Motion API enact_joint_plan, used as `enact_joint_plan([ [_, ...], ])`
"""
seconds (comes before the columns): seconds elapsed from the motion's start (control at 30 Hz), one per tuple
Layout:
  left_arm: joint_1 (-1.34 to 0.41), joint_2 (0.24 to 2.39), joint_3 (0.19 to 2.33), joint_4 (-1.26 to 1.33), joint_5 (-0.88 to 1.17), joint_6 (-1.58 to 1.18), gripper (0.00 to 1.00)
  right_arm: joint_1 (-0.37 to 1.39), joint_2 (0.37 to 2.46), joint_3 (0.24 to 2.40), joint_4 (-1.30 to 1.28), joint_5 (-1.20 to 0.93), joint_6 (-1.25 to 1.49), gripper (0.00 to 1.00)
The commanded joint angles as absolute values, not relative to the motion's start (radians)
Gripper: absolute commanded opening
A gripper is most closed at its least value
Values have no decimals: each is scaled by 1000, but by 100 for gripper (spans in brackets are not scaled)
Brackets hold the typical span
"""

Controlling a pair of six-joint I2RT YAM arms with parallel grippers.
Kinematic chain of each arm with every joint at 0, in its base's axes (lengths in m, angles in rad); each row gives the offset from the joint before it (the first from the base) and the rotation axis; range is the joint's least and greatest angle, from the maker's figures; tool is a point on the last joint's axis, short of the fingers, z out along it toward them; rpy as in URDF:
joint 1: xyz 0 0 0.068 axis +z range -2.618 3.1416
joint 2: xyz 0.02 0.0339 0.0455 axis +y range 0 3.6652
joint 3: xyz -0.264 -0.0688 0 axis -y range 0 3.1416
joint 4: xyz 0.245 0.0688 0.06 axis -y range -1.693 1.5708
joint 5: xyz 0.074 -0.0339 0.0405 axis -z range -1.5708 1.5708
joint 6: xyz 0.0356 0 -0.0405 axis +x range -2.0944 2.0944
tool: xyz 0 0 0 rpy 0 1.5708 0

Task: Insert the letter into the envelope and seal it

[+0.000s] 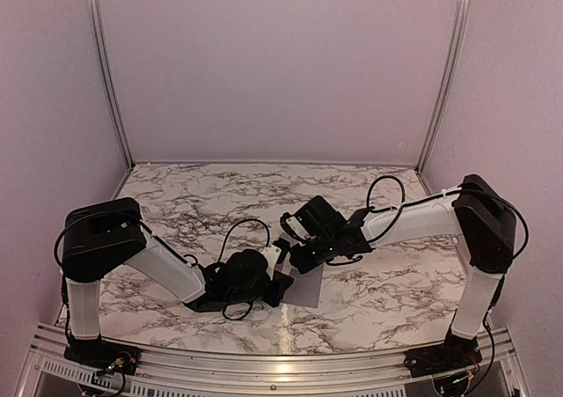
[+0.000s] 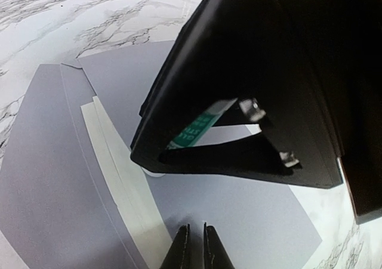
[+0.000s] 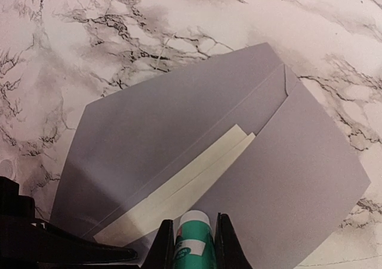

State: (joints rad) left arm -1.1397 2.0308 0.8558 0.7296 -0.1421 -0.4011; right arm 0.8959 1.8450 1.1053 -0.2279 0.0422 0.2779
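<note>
We noted the letter mostly inside the envelope, a cream strip showing at its mouth. The flap lay open toward 10 o'clock, so sealing remained. The right gripper clamped a green-white glue stick at 6 o'clock. The left gripper hung almost closed and empty over the envelope.

The left arm and right arm share white tubular links between bulky black joint housings, with thin black cables looping at the wrists. The left gripper and right gripper have slim black tapered fingers.
</note>
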Motion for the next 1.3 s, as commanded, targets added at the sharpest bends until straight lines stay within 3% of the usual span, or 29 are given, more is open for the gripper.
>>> enact_joint_plan([
  [0.0,-1169,2069,833,666,-115,-364,10,867,1886,1147,-210,71,274,0],
  [0.17,-1169,2075,841,666,-115,-363,10,866,1856,1122,-198,112,278,0],
  [0.47,-1168,2082,855,663,-121,-363,9,908,1798,1068,-172,-74,255,0],
  [0.9,-1169,2082,860,651,-129,-358,9,968,1786,1049,-211,-14,282,0],
  [1.27,-1170,2074,838,644,-133,-339,9,907,1708,1029,-146,34,284,0],
])
